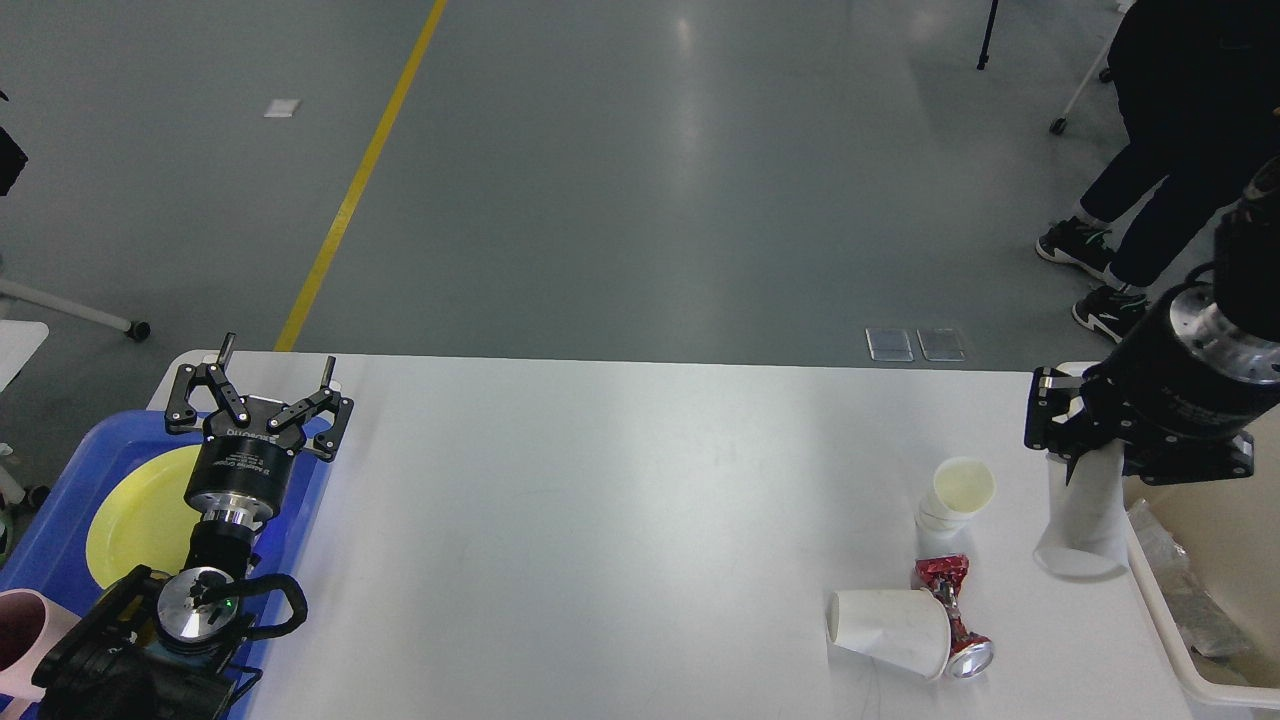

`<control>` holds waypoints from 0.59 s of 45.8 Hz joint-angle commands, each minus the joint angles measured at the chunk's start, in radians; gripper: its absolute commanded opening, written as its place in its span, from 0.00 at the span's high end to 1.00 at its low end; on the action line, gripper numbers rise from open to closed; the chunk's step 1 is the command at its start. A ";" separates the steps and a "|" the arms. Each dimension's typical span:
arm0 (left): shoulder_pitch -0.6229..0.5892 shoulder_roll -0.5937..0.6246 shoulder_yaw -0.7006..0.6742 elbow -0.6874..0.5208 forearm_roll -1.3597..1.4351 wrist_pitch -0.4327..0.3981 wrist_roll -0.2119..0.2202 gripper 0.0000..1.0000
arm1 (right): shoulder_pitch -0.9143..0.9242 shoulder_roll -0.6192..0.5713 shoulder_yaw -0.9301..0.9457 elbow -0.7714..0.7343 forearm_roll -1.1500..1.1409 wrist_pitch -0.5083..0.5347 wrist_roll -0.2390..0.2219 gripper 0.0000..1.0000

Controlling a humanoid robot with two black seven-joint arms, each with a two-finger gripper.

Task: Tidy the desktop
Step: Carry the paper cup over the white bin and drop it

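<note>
The large, smooth white rectangular desktop (620, 520) with rounded corners fills the lower half of the frame, from the left side to the far right. At its lower left edge sits a blue plastic tray (60, 520) holding a round yellow plate (140, 525), and a cream plastic bin (1215, 640) stands against its right edge with crumpled clear plastic inside. The black left gripper (262, 385) hangs over the tray's upper right corner at the left of the frame, its two fingers spread wide and holding nothing. The black right gripper (1085, 450), at the right of the frame near the bin, is clamped on a white paper cup (1082, 520) that points mouth-down over the desktop's right margin. In the lower right, a white paper cup lying on its side (888, 632) touches a crushed red drink can (955, 615), and just above them stands a short stack of upright white paper cups (955, 495).
</note>
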 commanded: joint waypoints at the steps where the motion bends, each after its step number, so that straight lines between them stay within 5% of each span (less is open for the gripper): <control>1: 0.000 0.000 0.000 0.000 0.000 0.000 0.000 0.04 | 0.040 0.003 0.003 0.022 0.003 -0.004 0.001 1.00; 13: 0.000 0.000 0.000 0.000 0.000 0.000 0.000 0.04 | 0.023 -0.002 -0.018 -0.008 0.003 -0.068 0.015 1.00; 21: 0.000 0.000 0.000 0.000 0.000 0.000 0.000 0.04 | -0.027 0.000 -0.135 -0.073 0.006 -0.103 0.163 1.00; 27: 0.000 0.000 0.000 0.000 0.000 0.000 0.000 0.04 | -0.122 -0.011 -0.173 -0.154 -0.004 -0.105 0.179 1.00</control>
